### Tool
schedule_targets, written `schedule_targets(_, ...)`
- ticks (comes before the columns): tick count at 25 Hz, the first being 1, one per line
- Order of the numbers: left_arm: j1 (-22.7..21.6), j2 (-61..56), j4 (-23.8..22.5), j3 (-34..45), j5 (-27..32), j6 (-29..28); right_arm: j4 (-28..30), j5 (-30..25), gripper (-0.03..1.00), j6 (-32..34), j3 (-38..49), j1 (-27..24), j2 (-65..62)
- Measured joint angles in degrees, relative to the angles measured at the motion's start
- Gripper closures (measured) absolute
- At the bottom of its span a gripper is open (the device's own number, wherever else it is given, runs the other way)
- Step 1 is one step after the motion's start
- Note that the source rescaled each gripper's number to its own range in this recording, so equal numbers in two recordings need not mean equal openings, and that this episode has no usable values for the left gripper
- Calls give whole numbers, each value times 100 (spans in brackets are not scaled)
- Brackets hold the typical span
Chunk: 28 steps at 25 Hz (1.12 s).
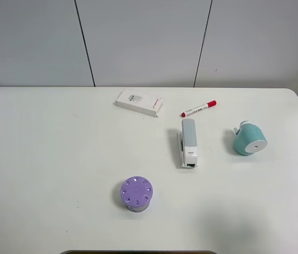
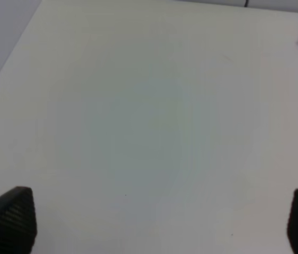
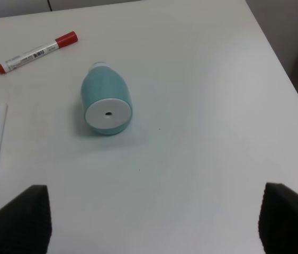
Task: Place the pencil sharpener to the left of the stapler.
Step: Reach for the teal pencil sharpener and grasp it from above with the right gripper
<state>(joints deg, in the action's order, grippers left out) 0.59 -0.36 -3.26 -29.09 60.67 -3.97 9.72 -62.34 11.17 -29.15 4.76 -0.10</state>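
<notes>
A purple cylinder (image 1: pixel 136 193) stands nearest on the white table (image 1: pixel 43 159), with grey wall panels (image 1: pixel 143 42) behind. The left hand (image 2: pixel 155 219) and right hand (image 3: pixel 154 217) gape open.

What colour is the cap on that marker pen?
Red; the marker has a white barrel with a red cap, clearest in the right wrist view.

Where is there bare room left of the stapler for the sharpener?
Bare table left of the stapler, between the white box behind and the purple cylinder in front. Tightest where the marker nears the stapler's far end.
</notes>
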Motion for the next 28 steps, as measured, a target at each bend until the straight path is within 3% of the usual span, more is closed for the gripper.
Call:
schedule_targets(15, 0, 0, 0, 0, 0, 0, 0, 123, 18, 0, 0, 0, 48)
schedule_targets(28, 0, 0, 0, 0, 0, 0, 49, 175, 18, 0, -704, 0, 2316)
